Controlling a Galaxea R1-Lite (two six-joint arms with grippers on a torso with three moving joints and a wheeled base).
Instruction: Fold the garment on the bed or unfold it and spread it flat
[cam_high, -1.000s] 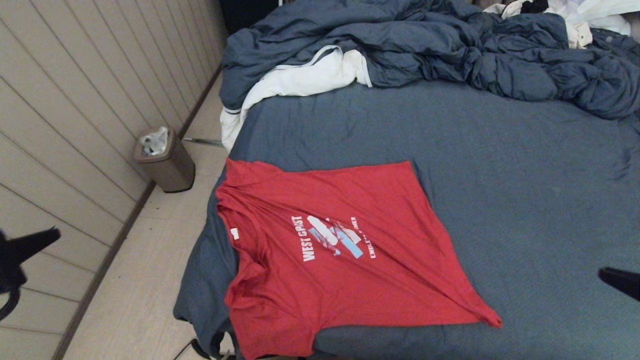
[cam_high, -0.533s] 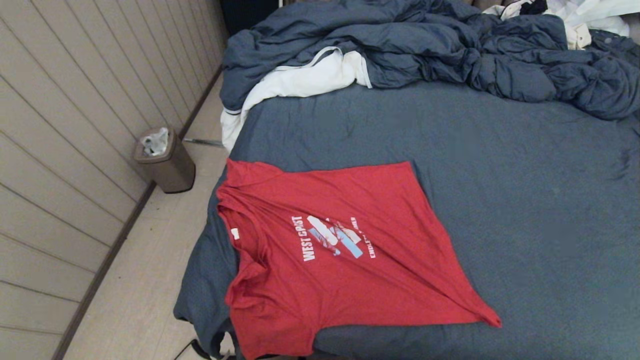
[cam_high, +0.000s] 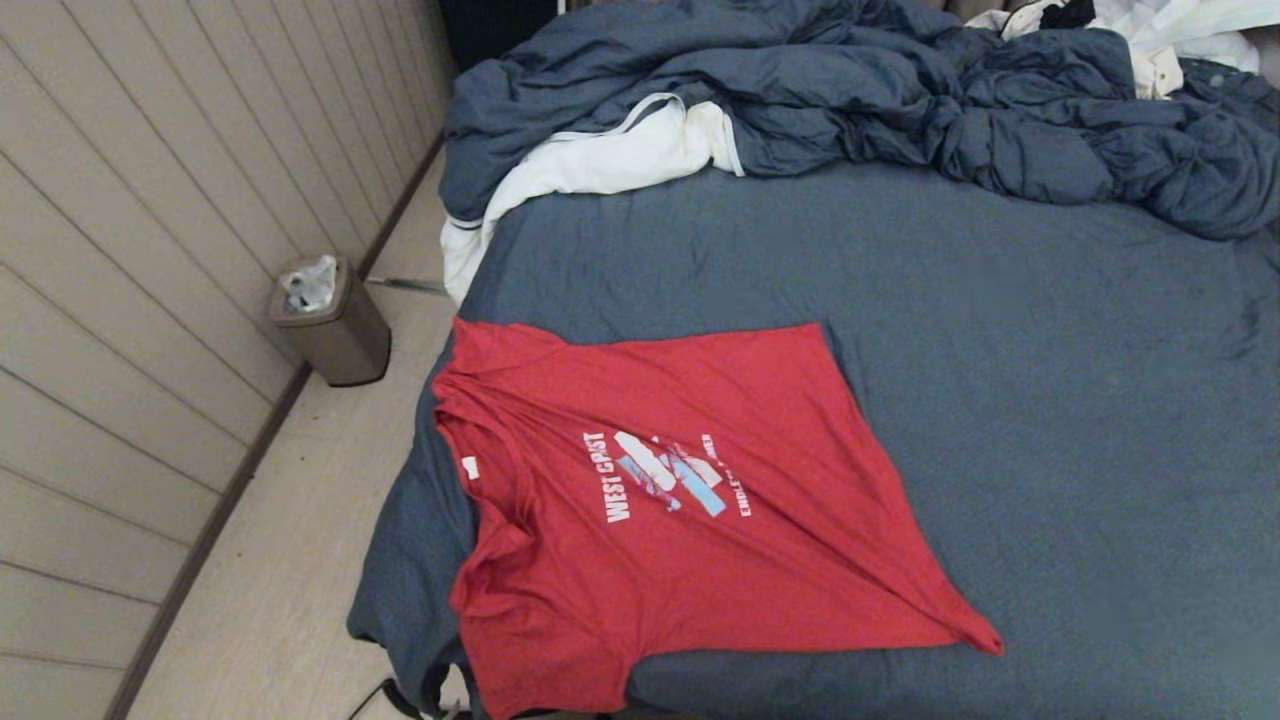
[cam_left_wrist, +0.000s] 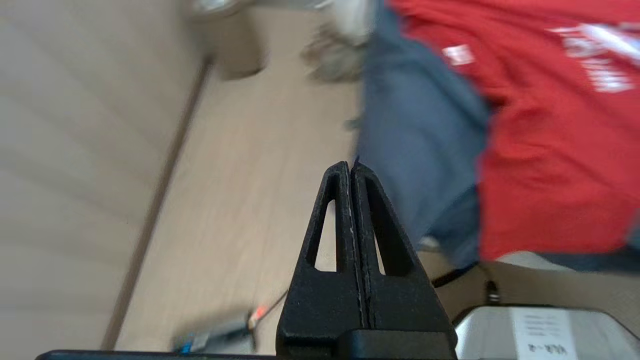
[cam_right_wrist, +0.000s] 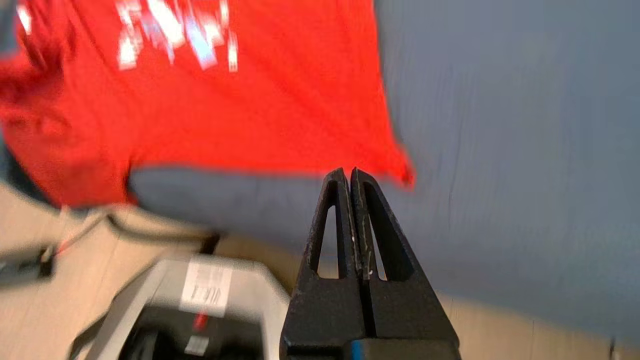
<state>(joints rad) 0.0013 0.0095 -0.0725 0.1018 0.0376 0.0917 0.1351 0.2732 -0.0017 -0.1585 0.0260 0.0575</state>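
The garment (cam_high: 660, 500), a red T-shirt, lies spread on the near left part of the bed (cam_high: 1050, 380), print side up, with its white neck tag toward the bed's left edge. Its near sleeve hangs over the front edge. Both arms are outside the head view. My left gripper (cam_left_wrist: 350, 167) is shut and empty, held off the bed's left corner above the floor, with the garment (cam_left_wrist: 540, 125) beyond it. My right gripper (cam_right_wrist: 348, 174) is shut and empty too, off the bed's front edge, near the pointed hem corner of the garment (cam_right_wrist: 280, 110).
A rumpled blue duvet (cam_high: 850, 90) is heaped along the far side of the bed, with a white cloth (cam_high: 600, 160) at its left end. A small brown bin (cam_high: 330, 320) stands on the floor by the panelled wall. Cables and the robot's base (cam_right_wrist: 200, 300) lie below the front edge.
Both arms have drawn back out of the head view: the left from the left edge, the right from the right edge. The garment has not moved.
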